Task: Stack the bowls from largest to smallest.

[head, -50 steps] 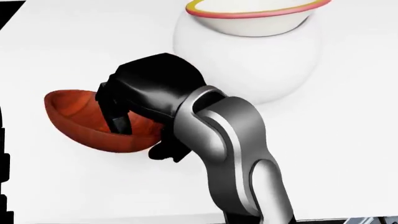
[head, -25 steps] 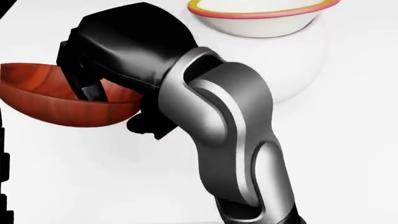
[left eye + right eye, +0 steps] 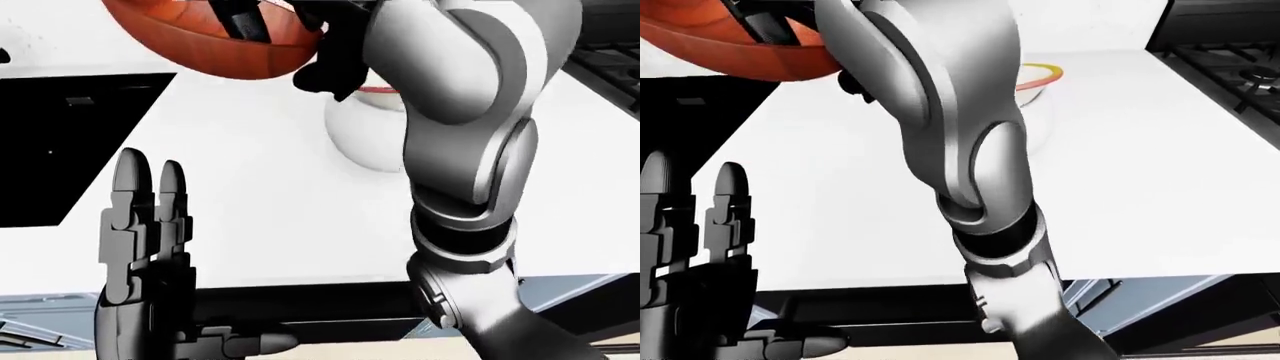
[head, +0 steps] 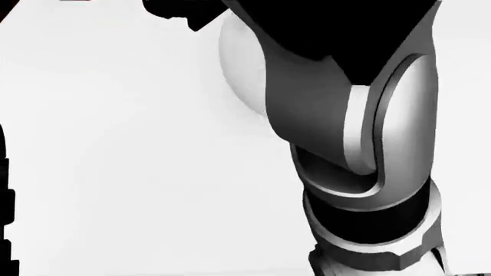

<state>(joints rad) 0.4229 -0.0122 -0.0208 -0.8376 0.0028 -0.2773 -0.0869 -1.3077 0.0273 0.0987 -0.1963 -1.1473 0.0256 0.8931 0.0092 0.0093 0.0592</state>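
**Red-brown bowl held high above white counter**

The robot's right hand (image 3: 262, 21), black-fingered on a grey, jointed arm, grips a glossy red-brown wooden bowl (image 3: 200, 41) near the top of the left-eye view. One dark finger (image 3: 240, 21) hooks down inside the bowl over its rim while another black finger sits beneath, just right of the bowl's underside, so the rim is pinched between them. The bowl hangs clear of the flat white countertop (image 3: 260, 217), which spreads out well below the fingers.

Lower and to the right of the gripping fingers, partly hidden by the arm, a large rounded white bowl (image 3: 365, 139) rests on the counter. Nested in it is a cream bowl with a yellow-and-pink rim (image 3: 1040, 75), of which only a sliver shows in the right-eye view.

The left hand (image 3: 145, 247) stands at the lower left, its black fingers straight, upright and close side by side, holding nothing. Its thumb appears to lie folded along the bottom edge, though the crop leaves that uncertain.
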